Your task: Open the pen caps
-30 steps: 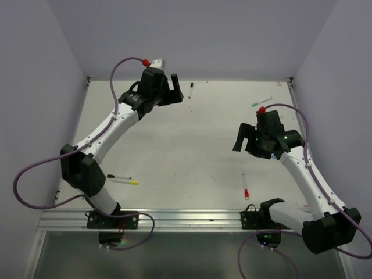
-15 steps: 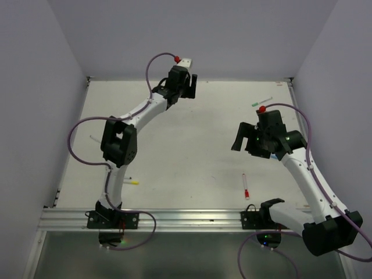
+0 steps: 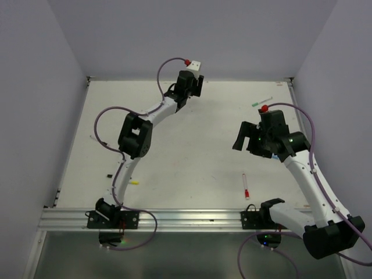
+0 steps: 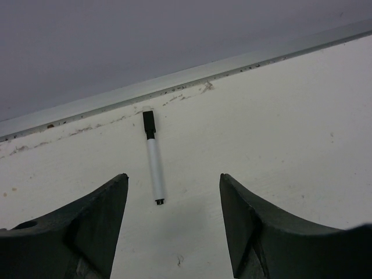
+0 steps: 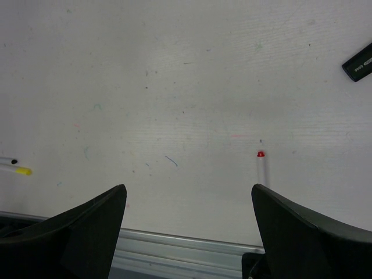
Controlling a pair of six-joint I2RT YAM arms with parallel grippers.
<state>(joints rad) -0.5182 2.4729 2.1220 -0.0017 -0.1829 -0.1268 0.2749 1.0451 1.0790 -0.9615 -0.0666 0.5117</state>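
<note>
A white pen with a black cap point(image 4: 149, 123) lies near the table's back edge; its barrel point(image 4: 154, 171) points toward my left gripper point(image 4: 173, 177). That gripper is open and empty, just short of the pen's end. In the top view the left gripper point(image 3: 198, 87) covers this pen. My right gripper point(image 3: 244, 139) is open and empty above the table's right half. A pen with a red cap point(image 3: 246, 193) lies below it; its red end point(image 5: 261, 154) shows beside the right finger. A green-capped pen point(image 3: 260, 102) lies at the back right. A yellow-capped pen point(image 3: 133, 182) lies front left.
A small black piece point(image 3: 108, 175) lies near the yellow-capped pen. The metal rail point(image 3: 186, 218) runs along the near edge. A black object with white lettering point(image 5: 357, 64) sits at the right wrist view's upper right. Purple cables loop around both arms.
My left arm has stretched farther back and right, and its gripper now sits over the black-capped pen. The right arm has barely moved.
</note>
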